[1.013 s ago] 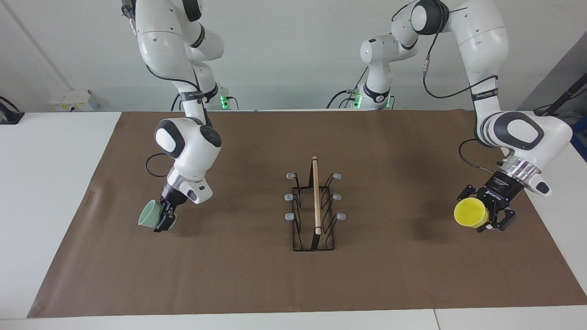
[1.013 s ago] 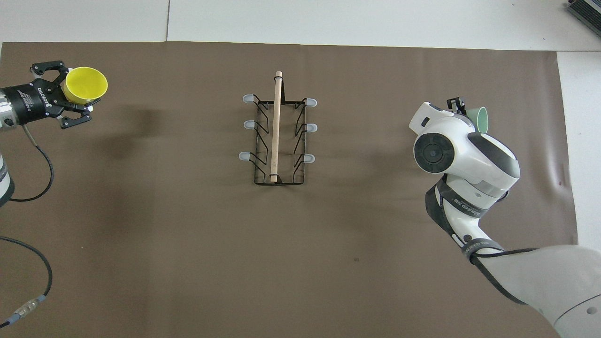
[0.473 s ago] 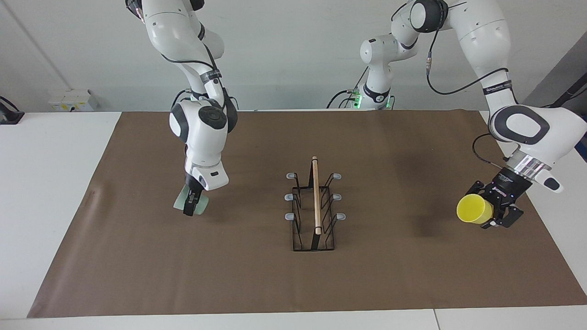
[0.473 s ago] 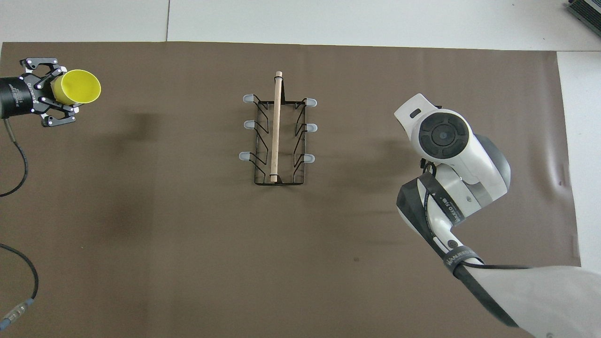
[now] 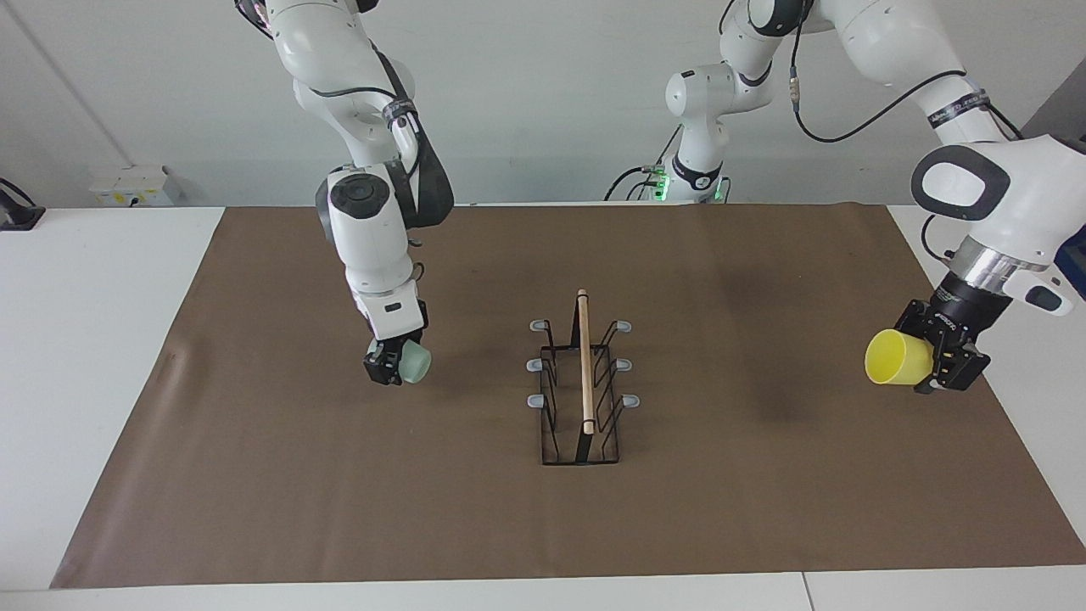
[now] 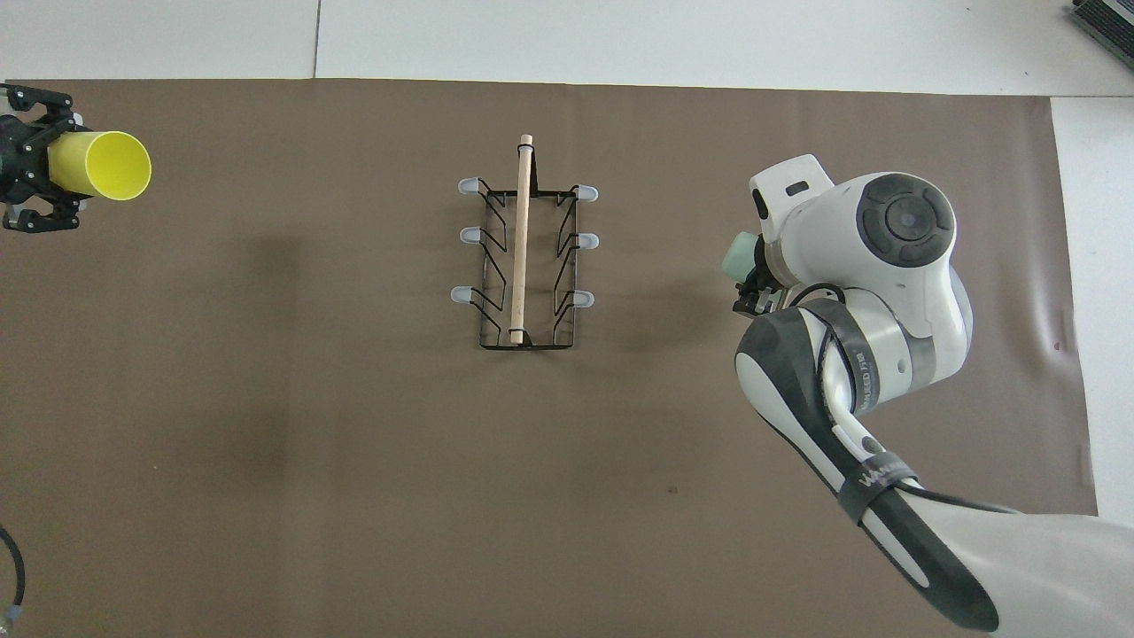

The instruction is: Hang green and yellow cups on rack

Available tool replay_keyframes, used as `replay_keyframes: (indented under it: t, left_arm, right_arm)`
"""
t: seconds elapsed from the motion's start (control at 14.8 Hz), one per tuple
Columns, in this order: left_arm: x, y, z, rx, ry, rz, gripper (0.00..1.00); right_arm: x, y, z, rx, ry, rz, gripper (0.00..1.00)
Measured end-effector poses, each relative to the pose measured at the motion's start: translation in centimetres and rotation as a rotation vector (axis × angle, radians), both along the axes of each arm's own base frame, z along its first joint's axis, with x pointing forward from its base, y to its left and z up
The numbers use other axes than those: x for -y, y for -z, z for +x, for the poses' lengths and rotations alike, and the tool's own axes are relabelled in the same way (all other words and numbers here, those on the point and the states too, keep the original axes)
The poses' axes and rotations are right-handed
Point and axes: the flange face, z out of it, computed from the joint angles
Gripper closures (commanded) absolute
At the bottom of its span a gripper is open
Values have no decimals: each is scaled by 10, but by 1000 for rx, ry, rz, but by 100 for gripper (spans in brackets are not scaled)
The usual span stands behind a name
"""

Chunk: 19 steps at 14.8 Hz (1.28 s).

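Note:
The rack [image 5: 584, 383] stands upright in the middle of the brown mat, its wooden rod on top and grey-tipped pegs on both sides; it also shows in the overhead view [image 6: 523, 257]. My right gripper [image 5: 392, 370] [image 6: 749, 285] is shut on the mint green cup [image 5: 416, 363] [image 6: 737, 257], held above the mat beside the rack, toward the right arm's end. My left gripper [image 5: 940, 363] [image 6: 34, 170] is shut on the yellow cup [image 5: 891, 357] [image 6: 96, 165], held on its side above the mat's edge at the left arm's end, its mouth facing the rack.
The brown mat [image 5: 424, 509] covers most of the white table [image 5: 85, 339]. A small white box [image 5: 136, 185] sits by the wall, off the mat, at the right arm's end. The right arm's elbow and wrist hang over the mat beside the rack [image 6: 850, 292].
My right gripper has swung the green cup toward the rack and turned it. My left gripper has risen and drawn the yellow cup out toward the mat's end, tipping it onto its side.

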Motion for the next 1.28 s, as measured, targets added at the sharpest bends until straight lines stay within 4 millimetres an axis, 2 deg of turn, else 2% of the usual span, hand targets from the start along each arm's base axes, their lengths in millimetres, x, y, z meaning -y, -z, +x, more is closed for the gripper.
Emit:
replay_keyframes:
  t: [0.34, 0.68, 1.01, 1.28]
  left_arm:
    - [25, -36, -13, -29, 34, 254, 100]
    - [30, -75, -36, -63, 63, 438, 100]
    - [52, -84, -46, -108, 58, 573, 100]
    - [50, -87, -52, -148, 33, 666, 100]
  right_arm:
    - [-7, -8, 2, -39, 124, 216, 100]
    - [-4, -11, 4, -41, 147, 248, 100]
    - [-4, -11, 4, -41, 147, 248, 100]
    - [-4, -11, 4, -41, 147, 248, 100]
